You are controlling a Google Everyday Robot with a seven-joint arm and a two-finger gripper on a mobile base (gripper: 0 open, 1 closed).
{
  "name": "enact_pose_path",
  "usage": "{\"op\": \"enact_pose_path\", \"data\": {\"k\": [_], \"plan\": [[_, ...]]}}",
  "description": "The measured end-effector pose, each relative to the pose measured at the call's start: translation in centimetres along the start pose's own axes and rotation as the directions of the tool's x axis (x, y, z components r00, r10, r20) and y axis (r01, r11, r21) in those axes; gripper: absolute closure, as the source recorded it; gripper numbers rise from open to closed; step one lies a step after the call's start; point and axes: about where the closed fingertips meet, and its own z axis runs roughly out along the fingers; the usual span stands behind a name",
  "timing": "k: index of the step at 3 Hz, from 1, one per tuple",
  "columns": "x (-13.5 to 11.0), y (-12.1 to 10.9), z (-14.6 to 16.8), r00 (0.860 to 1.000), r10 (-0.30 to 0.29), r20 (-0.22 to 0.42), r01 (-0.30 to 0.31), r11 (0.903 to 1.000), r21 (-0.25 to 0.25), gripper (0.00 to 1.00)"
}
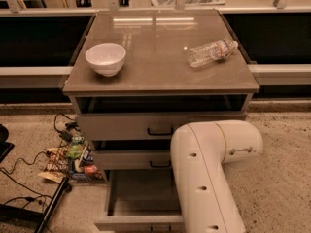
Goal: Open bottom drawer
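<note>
Floor, far left: loose cables and coloured packets (72,155) lie beside the cabinet, apart from the drawer's path.

Counter (155,38): white bowl (105,58) upright on the left, plastic water bottle (211,52) on its side on the right. Neither touches the drawers.

Cabinet front, centre: top drawer (121,126) and middle drawer (129,159) each stand slightly out. The bottom drawer (141,193) is the lowest of the three. It stands well out from the cabinet, with its plain grey inside exposed and its front panel at the lower edge of view.

Right of centre: the white arm (209,178) bends at its elbow and runs down across the drawer's right part, leaving the view at the bottom. The tool is not seen; it lies past that lower edge, probably near the drawer's handle. Whether it is open or closed cannot be told.

Judgement: the opening looks largely done.

To do the step well:
- Pull straight outward along the slide axis, level, without sideways load that could jam the runners.
- Slow down near full travel so the drawer does not hit its stop.
- Keep the arm's elbow clear of the middle drawer's front.
</note>
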Motion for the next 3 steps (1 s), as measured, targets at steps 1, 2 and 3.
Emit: {"op": "enact_pose_path", "data": {"k": [1, 2, 3], "plan": [[0.0, 0.01, 0.01, 1.0, 0.0, 0.0, 0.0, 1.0, 0.0, 0.8], [0.04, 0.13, 0.11, 1.0, 0.0, -0.001, 0.0, 1.0, -0.002, 0.59], [0.08, 0.25, 0.2, 1.0, 0.0, -0.001, 0.0, 1.0, -0.005, 0.35]]}}
